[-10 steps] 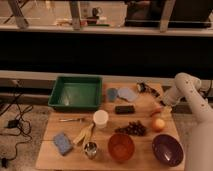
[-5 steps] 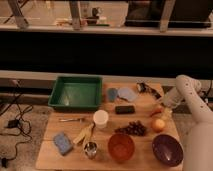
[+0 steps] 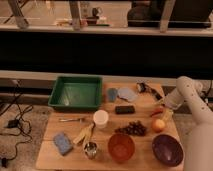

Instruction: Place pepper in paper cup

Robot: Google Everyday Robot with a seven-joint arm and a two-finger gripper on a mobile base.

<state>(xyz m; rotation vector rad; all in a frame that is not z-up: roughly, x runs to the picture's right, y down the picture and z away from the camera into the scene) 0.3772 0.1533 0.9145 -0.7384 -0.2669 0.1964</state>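
Observation:
The red pepper [image 3: 156,113] lies on the wooden table [image 3: 55,129] near its right edge, just above a round orange fruit [image 3: 158,125]. My gripper [image 3: 162,109] hangs at the end of the white arm [image 3: 184,91], right at the pepper's right end; I cannot tell whether it touches the pepper. The white paper cup [image 3: 100,119] stands upright at the table's middle, well to the left of the gripper.
A green tray [image 3: 75,93] sits at the back left. A black block [image 3: 125,109], grey-blue cloth [image 3: 123,94], dark grapes [image 3: 131,129], orange bowl [image 3: 121,146], purple bowl [image 3: 167,149], metal cup [image 3: 90,149], blue sponge [image 3: 63,143] and yellow item [image 3: 84,134] lie around the cup.
The gripper end has edged slightly right beside the pepper. The pepper and the other objects have not moved.

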